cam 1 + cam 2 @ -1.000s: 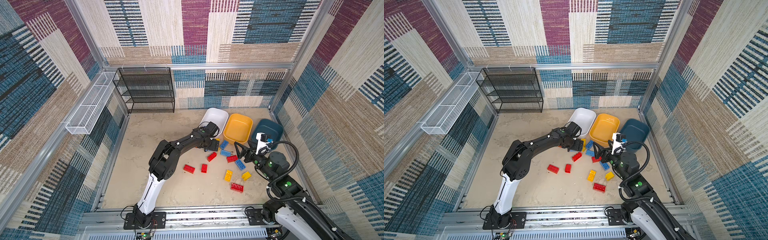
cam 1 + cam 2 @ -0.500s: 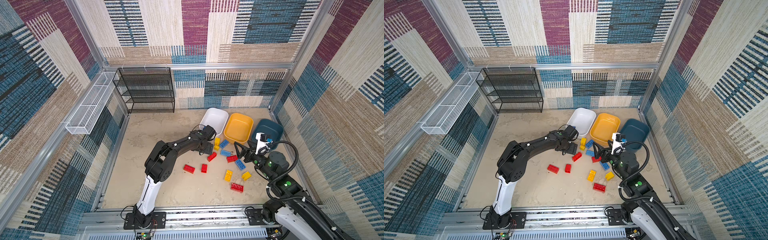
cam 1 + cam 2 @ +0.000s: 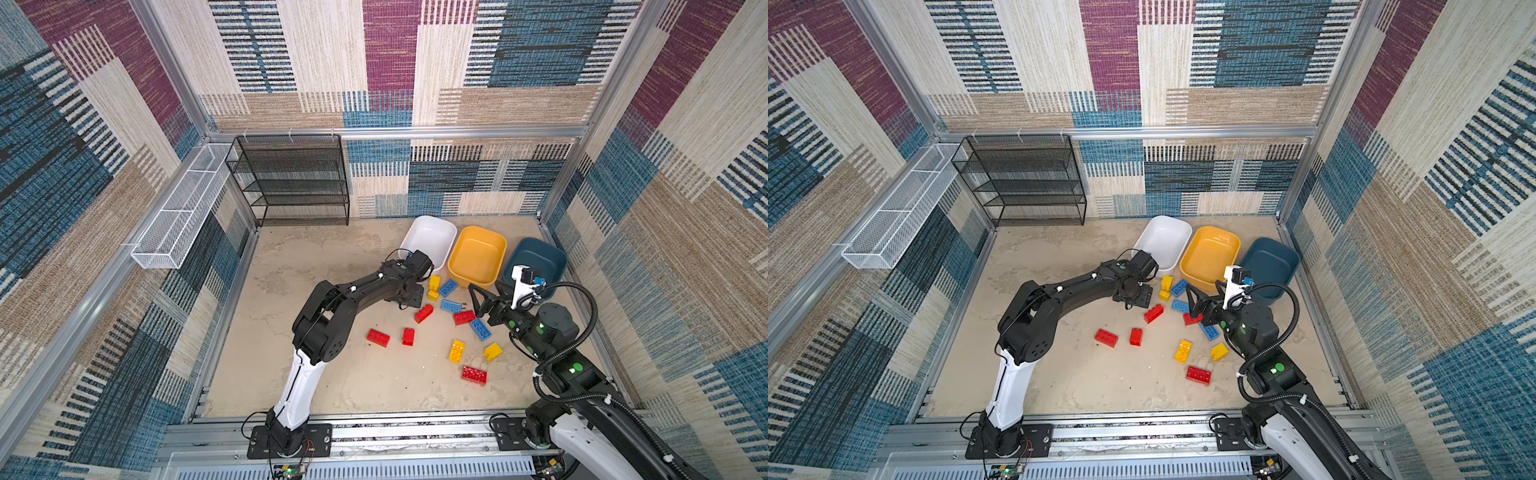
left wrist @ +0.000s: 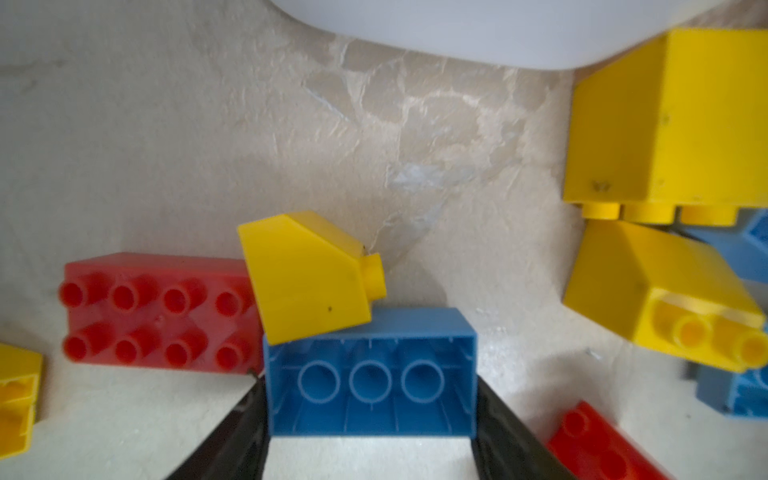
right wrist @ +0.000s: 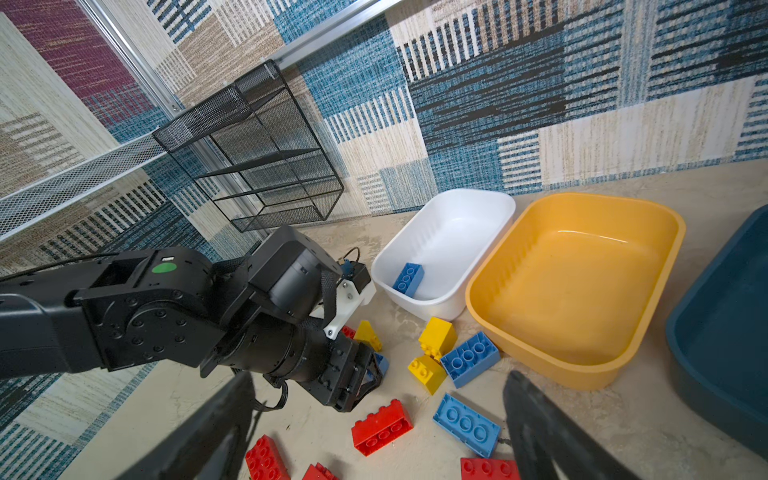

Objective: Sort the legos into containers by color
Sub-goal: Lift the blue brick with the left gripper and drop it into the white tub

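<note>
Left gripper [image 4: 368,376] clamps a blue brick [image 4: 370,399] by its ends on the floor [image 4: 166,124] beside the white tub [image 5: 419,305], likely its destination since 1 blue lego [image 5: 408,279] lies inside; right gripper [image 3: 484,296] hangs open.

The left gripper [image 4: 370,380], seen in the left wrist view only as two blurred fingers [image 4: 232,436] cropped by the edge, is hidden in both top views under its own wrist, just in front of the white tub [image 3: 432,239]. The flanked blue brick [image 4: 415,332] is covered with it. The second blue brick [image 5: 408,279], inside the white tub, cannot be made out there either. In the right wrist view the teal tub [image 5: 727,324], farthest from the white tub, is cut by the edge, and the right gripper [image 5: 378,374] is blurred.
</note>
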You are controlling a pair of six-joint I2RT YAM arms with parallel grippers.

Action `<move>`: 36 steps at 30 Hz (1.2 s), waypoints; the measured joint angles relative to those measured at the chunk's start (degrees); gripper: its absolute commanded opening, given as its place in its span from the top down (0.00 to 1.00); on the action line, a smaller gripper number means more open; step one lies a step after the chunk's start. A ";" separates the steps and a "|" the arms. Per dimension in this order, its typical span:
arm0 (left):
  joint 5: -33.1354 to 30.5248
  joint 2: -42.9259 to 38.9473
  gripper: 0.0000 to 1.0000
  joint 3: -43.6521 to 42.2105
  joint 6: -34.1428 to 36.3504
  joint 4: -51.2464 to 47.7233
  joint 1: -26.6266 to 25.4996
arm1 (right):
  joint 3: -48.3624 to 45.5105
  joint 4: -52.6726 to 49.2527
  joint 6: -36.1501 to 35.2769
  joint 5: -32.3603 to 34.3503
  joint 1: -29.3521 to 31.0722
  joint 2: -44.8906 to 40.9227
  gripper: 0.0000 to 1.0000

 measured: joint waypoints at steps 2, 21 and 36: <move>0.00 -0.37 0.33 -0.02 0.31 -0.07 -0.04 | 0.07 -0.11 0.00 0.00 0.00 0.02 0.07; 0.52 -2.01 0.34 14.27 6.29 -3.37 0.87 | 0.15 -1.11 0.28 -1.97 0.00 -0.02 0.07; 6.40 20.44 0.36 51.78 8.81 -13.29 5.35 | -1.95 -2.45 1.38 -1.95 0.00 -0.33 0.07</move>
